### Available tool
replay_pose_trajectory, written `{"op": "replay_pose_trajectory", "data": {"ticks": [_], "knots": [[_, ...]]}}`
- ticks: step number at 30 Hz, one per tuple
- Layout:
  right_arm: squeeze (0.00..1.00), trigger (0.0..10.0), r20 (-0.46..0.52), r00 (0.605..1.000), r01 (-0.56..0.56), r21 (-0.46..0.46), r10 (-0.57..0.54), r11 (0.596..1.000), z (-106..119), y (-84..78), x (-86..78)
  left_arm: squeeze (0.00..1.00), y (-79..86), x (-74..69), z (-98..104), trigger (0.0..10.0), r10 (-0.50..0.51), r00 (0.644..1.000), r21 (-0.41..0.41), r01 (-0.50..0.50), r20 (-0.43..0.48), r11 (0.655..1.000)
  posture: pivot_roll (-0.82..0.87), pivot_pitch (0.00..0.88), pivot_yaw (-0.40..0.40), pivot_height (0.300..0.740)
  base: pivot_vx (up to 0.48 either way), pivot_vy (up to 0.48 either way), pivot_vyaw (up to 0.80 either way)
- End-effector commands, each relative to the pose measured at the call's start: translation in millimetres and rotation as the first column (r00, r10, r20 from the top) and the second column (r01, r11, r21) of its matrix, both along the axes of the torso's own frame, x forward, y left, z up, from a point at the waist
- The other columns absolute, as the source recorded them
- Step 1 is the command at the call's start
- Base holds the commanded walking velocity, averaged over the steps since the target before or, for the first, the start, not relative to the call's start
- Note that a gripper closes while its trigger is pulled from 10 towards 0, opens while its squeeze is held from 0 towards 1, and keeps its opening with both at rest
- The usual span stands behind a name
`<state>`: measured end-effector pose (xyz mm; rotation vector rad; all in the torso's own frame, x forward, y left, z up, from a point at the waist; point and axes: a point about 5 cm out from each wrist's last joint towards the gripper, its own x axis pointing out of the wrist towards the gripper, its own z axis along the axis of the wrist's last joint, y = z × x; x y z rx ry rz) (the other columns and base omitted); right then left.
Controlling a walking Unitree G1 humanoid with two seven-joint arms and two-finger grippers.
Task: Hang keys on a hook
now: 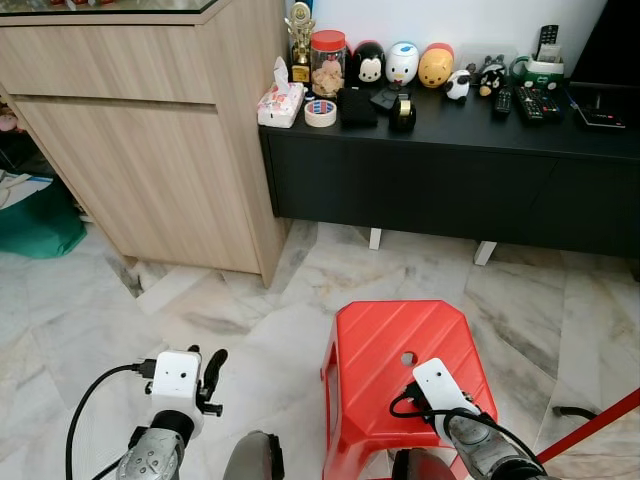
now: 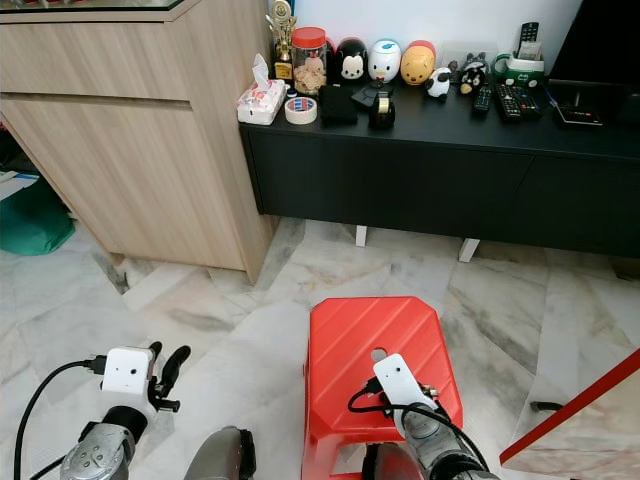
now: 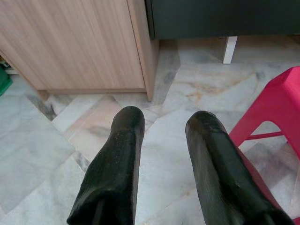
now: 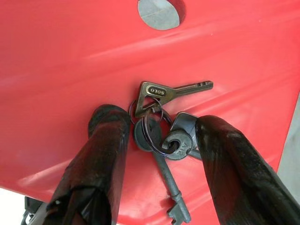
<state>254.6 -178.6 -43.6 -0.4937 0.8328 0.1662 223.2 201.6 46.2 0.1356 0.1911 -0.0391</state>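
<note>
Red plastic was under the keys (image 4: 161, 136): they lay flat on top of the red stool (image 1: 380, 350), near its 6 o'clock edge, with the round hole (image 4: 158, 11) of the stool at 12 o'clock from them. We saw a few metal keys bunched on a thin ring (image 4: 152, 126), one pointing to 3 o'clock and a long one pointing to 6 o'clock.

Our right pincer (image 4: 161, 154) was spread wide, one black finger on each side of the bunch, not yet squeezing it. Our left pincer (image 3: 164, 159) was also spread, holding nothing, over the marble floor (image 1: 200, 310) at about 9 o'clock from the stool.

We thought the keys would be light, hard and a bit slippery, and they would dangle and jingle when lifted. We thought the best spot to pinch was the middle, where the ring and key heads meet, leaving the ring free for a hook.
</note>
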Motion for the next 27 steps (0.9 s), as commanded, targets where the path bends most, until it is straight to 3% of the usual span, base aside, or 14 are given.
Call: {"op": "replay_pose_trajectory", "data": {"ticks": [1, 2, 27], "knots": [[0.00, 1.5, -0.042, 0.999, 0.024, -0.003, -0.024, 1.000, -6.3, -2.3, -8.6, 0.00, 1.5, -2.0, 0.8, 10.0, -0.009, 1.000, 0.018, 0.009, -0.010, 1.000, 0.11, 0.110, 0.019, 0.637, 0.000, 0.000, 0.00], [0.00, 0.0, -0.042, 0.999, 0.024, -0.003, -0.024, 1.000, -6.2, -2.2, -8.4, 0.00, 1.8, -2.0, 0.7, 10.0, -0.009, 1.000, 0.019, 0.009, -0.011, 1.000, 0.11, 0.109, 0.019, 0.637, 0.000, 0.000, 0.00], [0.00, 0.0, -0.028, 0.999, 0.027, 0.003, -0.027, 1.000, -4.2, 0.4, -5.3, 0.00, 4.5, 1.7, -1.4, 10.0, 0.003, 1.000, 0.040, -0.002, -0.018, 0.999, 0.11, 0.094, 0.019, 0.637, 0.000, 0.000, 0.00]]}}
